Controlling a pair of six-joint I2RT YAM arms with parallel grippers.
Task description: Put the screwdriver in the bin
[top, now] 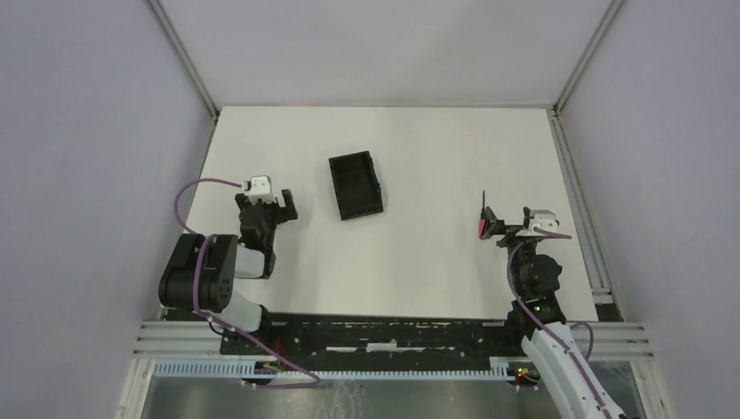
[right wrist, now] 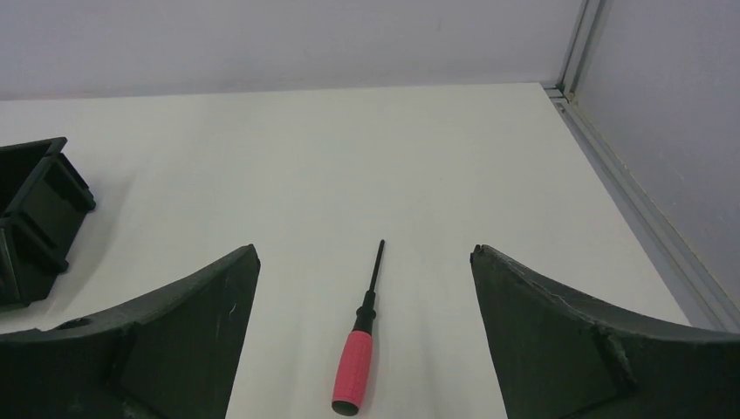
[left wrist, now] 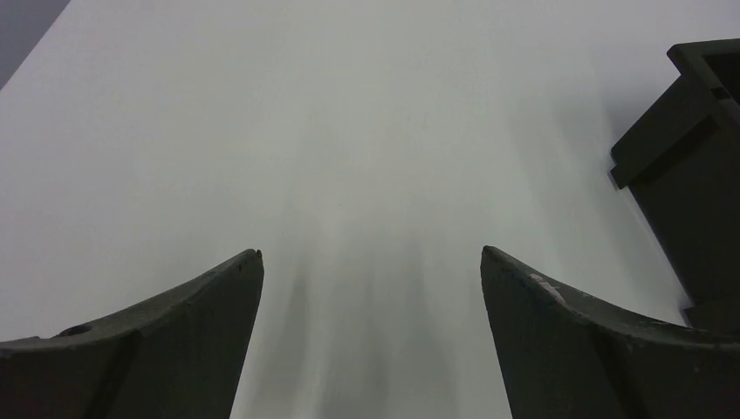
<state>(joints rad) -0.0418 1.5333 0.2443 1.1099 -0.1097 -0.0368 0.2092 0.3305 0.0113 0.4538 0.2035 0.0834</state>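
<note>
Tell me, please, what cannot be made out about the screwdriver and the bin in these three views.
1. Top view: the right gripper covers part of the screwdriver's handle; only a red sliver and the thin shaft show.
2. Right wrist view: the left edge cuts off the bin; only one end shows.
3. Left wrist view: the right edge cuts off the bin too.
4. All views: the screwdriver's tip type is too small to tell.

Red-handled screwdriver (right wrist: 357, 347) flat, thin black shaft forward — empty black bin (top: 355, 184) well apart

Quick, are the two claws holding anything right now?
Left gripper: open, holding nothing.
Right gripper: open, holding nothing; the small red-handled, black-shafted screwdriver lies loose beneath it.
</note>
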